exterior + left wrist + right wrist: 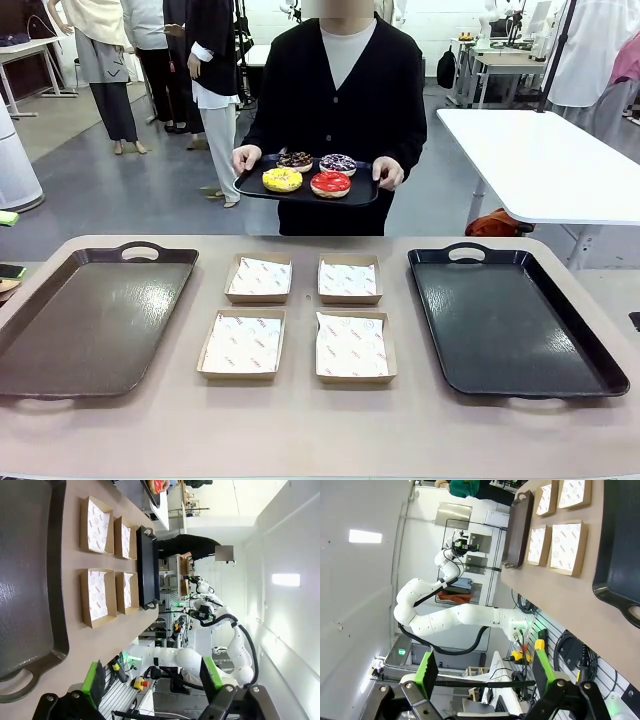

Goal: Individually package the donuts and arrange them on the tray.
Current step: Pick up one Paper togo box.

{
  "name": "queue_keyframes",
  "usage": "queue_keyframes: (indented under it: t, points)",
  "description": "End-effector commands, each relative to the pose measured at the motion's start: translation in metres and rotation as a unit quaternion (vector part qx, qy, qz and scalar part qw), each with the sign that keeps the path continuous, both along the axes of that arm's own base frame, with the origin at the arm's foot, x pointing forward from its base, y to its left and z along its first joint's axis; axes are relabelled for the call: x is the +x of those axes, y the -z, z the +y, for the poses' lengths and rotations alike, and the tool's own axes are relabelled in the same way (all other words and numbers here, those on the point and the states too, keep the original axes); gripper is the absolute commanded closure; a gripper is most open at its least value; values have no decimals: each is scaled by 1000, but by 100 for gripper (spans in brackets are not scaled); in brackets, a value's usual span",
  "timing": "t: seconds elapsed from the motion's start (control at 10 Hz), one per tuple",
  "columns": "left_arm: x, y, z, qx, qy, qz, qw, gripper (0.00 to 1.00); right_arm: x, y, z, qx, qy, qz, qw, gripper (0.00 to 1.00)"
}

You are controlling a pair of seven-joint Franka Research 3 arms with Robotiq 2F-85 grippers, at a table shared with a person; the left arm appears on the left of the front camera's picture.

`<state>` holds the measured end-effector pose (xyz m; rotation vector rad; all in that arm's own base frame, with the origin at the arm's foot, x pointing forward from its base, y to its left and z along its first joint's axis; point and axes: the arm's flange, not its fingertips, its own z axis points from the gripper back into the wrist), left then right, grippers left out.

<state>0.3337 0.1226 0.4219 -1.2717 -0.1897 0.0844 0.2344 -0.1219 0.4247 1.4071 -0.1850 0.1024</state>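
Note:
Several donuts lie on a small black serving tray that a person holds in both hands beyond the table's far edge: a yellow one, a red one, a dark brown one and a dark sprinkled one. In the left wrist view my left gripper is open and holds nothing, off the table's near side. My right gripper is likewise open and holds nothing, off the table's edge in the right wrist view. Both are far from the donuts.
A brown tray lies at the table's left and a black tray at its right. Between them sit several shallow cardboard boxes lined with printed paper. Other people stand far behind.

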Motion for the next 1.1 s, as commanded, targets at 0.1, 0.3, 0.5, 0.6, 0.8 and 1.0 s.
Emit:
queue_keyframes:
  t: [0.1,0.3,0.5,0.6,0.8,1.0]
  points:
    - [0,-1,-1,-3,3,0,1000,0,0,1,0,4,-2,0,1000,0]
    - [0,-1,-1,-3,3,0,1000,0,0,1,0,4,-2,0,1000,0]
    - [0,-1,-1,-3,3,0,1000,0,0,1,0,4,-2,0,1000,0]
    - [0,-1,-1,-3,3,0,1000,0,0,1,0,4,-2,0,1000,0]
    - [0,-1,-1,-3,3,0,1000,0,0,1,0,4,-2,0,1000,0]
    - [0,-1,-1,-3,3,0,1000,0,0,1,0,4,-2,0,1000,0]
